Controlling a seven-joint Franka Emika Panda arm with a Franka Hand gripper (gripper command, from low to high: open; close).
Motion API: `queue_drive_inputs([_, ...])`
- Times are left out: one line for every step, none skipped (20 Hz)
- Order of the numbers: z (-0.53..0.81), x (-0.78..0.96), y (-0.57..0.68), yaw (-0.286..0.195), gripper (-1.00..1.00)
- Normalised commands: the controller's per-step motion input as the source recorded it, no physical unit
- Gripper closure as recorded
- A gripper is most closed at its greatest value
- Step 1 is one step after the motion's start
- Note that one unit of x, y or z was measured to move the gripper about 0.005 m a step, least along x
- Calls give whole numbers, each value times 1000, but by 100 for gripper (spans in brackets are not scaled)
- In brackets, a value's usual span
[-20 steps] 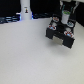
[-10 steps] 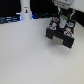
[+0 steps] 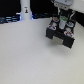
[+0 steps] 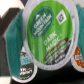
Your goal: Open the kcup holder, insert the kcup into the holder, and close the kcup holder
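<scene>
The kcup holder [image 3: 61, 37] is a black box at the exterior view's upper right, with pods standing in its slots. My gripper [image 3: 62, 13] hangs right over those slots. In the wrist view the kcup [image 4: 46, 34], white with a green "Dark Magic" lid, fills the middle between my teal fingers [image 4: 12, 44]. The gripper [image 4: 46, 40] looks shut on it. Pods with dark and reddish lids [image 4: 23, 60] sit beside it in the tray. I cannot tell whether the kcup rests in a slot or hangs just above one.
A white bottle-like object [image 3: 25, 9] stands at the back on the exterior view's left, with dark items [image 3: 7, 20] along the back edge. The white table [image 3: 30, 57] stretches in front of the holder.
My gripper stays over the holder's pod slots; it seems a little lower than before. The kcup has moved with it; nothing else has moved.
</scene>
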Motion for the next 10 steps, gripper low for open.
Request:
queue_drive_inputs([-71, 5, -162, -10, 100])
queue_drive_inputs([-146, -71, -170, -8, 100])
queue_drive_inputs([-137, -27, -138, -3, 100])
queue_drive_inputs([-248, -23, -64, -1, 100])
queue_drive_inputs([-291, -15, -84, -1, 100])
queue_drive_inputs([-327, -15, -62, -2, 100])
queue_drive_inputs([-346, -5, -41, 1, 100])
queue_drive_inputs([-390, 7, -23, 4, 100])
queue_drive_inputs([-381, 8, -6, 8, 100])
queue_drive_inputs([-362, 17, 42, 13, 100])
